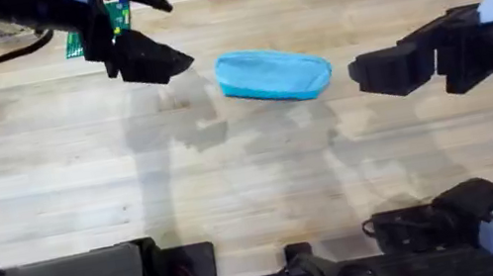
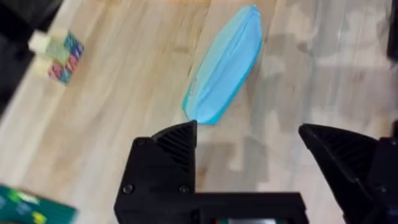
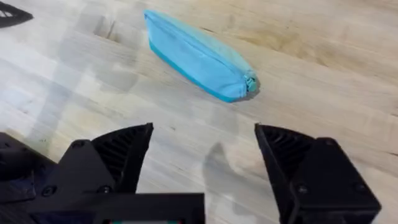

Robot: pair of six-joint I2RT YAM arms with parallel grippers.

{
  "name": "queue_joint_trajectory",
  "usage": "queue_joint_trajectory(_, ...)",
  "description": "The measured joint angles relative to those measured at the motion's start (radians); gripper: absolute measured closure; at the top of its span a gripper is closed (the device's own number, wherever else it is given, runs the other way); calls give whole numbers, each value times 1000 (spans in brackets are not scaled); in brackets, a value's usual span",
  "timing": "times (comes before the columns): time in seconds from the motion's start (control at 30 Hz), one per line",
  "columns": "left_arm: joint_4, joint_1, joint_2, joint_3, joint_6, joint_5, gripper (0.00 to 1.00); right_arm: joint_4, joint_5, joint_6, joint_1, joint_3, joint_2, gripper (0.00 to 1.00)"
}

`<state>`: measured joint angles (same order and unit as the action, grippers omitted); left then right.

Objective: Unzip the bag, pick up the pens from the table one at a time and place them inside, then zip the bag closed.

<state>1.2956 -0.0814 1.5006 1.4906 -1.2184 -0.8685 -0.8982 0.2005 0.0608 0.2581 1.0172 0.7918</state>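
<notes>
Now — bag (image 1: 274, 74): soft blue oval on pale wood-grain table (image 1: 234, 180) | left gripper (image 2: 249, 140) apart | right gripper (image 3: 204, 138) apart

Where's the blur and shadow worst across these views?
Overhead: the left arm's claw smears dark, soft arm shadows lie on the table near the bag. Left wrist: the bag looks soft-edged. Right wrist: the bag reads sharper, grey shadow bands crossing the table.

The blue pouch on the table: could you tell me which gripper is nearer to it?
Right. The right gripper hovers open just off the blue pouch's right end; the left gripper, also open, hangs slightly farther off its left end.
</notes>
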Motion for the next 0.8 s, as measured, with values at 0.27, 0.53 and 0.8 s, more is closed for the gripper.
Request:
queue_joint_trajectory(0.27, 3, 0, -16, 0, 392, 63, 4, 0, 0, 0, 0, 0, 0, 4)
queue_joint_trajectory(0.53, -1, 0, -16, 0, 541, 78, 6, 0, 0, 0, 0, 0, 0, 4)
queue_joint_trajectory(0.8, -6, 10, -16, 0, 655, 208, 2, 0, 0, 0, 0, 0, 0, 4)
